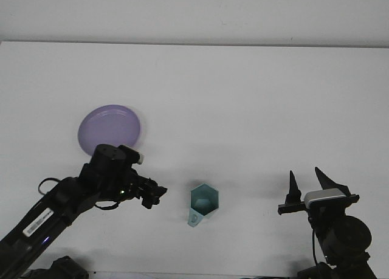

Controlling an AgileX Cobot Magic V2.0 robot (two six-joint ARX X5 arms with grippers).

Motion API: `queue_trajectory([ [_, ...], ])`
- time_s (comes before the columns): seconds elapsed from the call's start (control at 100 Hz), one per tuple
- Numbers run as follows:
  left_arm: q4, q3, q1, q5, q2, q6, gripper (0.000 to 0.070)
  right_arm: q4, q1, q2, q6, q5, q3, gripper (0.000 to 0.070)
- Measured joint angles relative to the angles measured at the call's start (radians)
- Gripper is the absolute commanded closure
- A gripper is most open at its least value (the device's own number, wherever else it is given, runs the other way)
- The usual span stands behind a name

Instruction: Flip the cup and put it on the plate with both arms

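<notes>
One cup (204, 204) just right of left gripper (155, 194), apart.

A big white counter (243, 103) fills most of the view. A round purple plate (109, 128) lies flat on it, over on the left side. A small teal cup (203, 204) sits on the counter nearer the front, around the middle, well apart from the plate.

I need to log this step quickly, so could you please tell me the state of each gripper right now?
Left gripper: cannot be told from this view; it holds nothing visible, just left of the cup.
Right gripper: open, empty.
</notes>
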State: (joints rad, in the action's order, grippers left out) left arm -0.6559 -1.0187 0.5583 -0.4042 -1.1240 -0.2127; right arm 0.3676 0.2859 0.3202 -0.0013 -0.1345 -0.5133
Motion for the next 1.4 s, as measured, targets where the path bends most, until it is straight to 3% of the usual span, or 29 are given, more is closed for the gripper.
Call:
queue_trajectory([
  [0.07, -0.062, -0.069, 0.037, 0.003, -0.083, 0.005, 0.0333, 0.0, 0.0, 0.0, 0.0, 0.002, 0.0, 0.0288],
  [0.2, -0.178, -0.208, 0.098, 0.06, -0.226, 0.005, 0.0184, -0.007, 0.0, 0.0, 0.0, 0.003, 0.0, 0.0288],
  [0.46, -0.269, -0.402, 0.179, 0.087, -0.407, 0.012, 0.0185, -0.011, 0.0, 0.0, 0.0, 0.003, 0.0, 0.0288],
  [1.11, -0.222, -0.415, 0.244, 0.12, -0.649, 0.024, 0.0199, -0.015, 0.0, 0.0, 0.002, 0.003, 0.0, 0.0288],
  [1.16, -0.222, -0.415, 0.245, 0.121, -0.655, 0.024, 0.0214, -0.015, 0.0, 0.0, 0.002, 0.003, 0.0, 0.0288],
  [1.21, -0.22, -0.415, 0.245, 0.121, -0.658, 0.026, 0.0275, -0.015, 0.0, 0.0, 0.002, 0.003, 0.0, 0.0288],
  [1.4, -0.187, -0.415, 0.25, 0.121, -0.659, 0.039, 0.0619, -0.015, 0.0, 0.0, 0.002, 0.003, 0.0, 0.0288],
])
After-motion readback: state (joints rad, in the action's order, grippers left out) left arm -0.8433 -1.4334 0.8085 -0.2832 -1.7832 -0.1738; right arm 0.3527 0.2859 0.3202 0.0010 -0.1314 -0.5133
